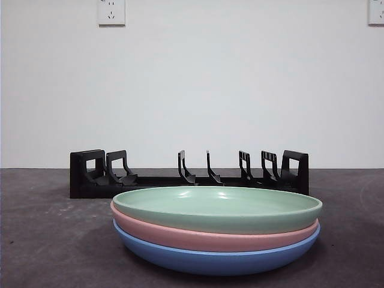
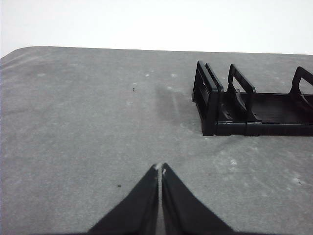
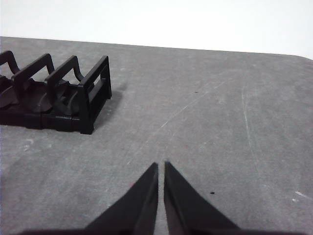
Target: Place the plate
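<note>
1. We saw the left gripper point(image 2: 160, 169) above bare grey table point(image 2: 83, 127), jaws closed together, holding nothing.
2. We noted one end of the black rack point(image 2: 244, 105) resting nearby, well apart from the tips.

A grey, scuffed counter point(image 1: 42, 240) meets a plain white wall point(image 1: 192, 84); two white power sockets point(image 1: 111, 12) sit high on it.
</note>
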Controlling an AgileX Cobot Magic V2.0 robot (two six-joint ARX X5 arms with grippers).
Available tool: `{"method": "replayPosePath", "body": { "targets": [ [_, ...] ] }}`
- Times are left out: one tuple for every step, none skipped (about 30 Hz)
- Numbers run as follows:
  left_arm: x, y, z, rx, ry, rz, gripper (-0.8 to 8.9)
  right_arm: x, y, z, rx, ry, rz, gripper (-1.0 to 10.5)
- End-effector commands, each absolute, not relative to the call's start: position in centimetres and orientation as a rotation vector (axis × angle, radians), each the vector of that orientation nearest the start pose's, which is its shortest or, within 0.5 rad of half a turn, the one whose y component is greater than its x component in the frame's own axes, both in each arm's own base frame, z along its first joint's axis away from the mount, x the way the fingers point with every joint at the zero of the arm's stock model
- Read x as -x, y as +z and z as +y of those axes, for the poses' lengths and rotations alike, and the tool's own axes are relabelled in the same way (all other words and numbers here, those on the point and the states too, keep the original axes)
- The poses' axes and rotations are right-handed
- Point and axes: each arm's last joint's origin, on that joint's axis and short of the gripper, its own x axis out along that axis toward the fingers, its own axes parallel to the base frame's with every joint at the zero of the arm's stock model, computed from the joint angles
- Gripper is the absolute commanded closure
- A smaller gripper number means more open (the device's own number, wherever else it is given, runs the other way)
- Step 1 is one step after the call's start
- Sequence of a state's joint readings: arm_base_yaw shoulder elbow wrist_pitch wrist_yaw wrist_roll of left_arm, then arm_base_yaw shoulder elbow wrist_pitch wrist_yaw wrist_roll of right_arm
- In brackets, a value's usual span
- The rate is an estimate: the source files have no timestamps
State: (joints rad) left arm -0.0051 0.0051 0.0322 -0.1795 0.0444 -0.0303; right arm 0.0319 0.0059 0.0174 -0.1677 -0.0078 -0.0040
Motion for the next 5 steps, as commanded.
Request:
{"method": "replayPosePath", "body": {
  "targets": [
    [-9.56, 14.96, -0.19, 0.041, -0.045, 0.178, 8.04, -9.6, 15.26, 0.32, 0.006, 0.039, 0.147, 9.3],
    [-9.56, 14.96, -0.19, 0.041, -0.045, 0.178, 8.04, -9.6, 15.26, 0.32, 0.006, 0.039, 0.147, 9.3],
    [-9.56, 14.96, -0.19, 0.041, -0.045, 0.178, 8.04, -9.6, 15.25, 0.32, 0.006, 0.039, 0.147, 9.3],
    [-9.56, 14.96, -0.19, 0.041, -0.045, 0.178, 8.04, -9.6, 15.26, 0.32, 0.006, 0.039, 0.147, 9.3],
    [-9.56, 14.96, -0.19, 0.041, -0.045, 0.178, 8.04, -9.6, 15.27, 0.32, 0.006, 0.039, 0.147, 9.3]
  ]
}}
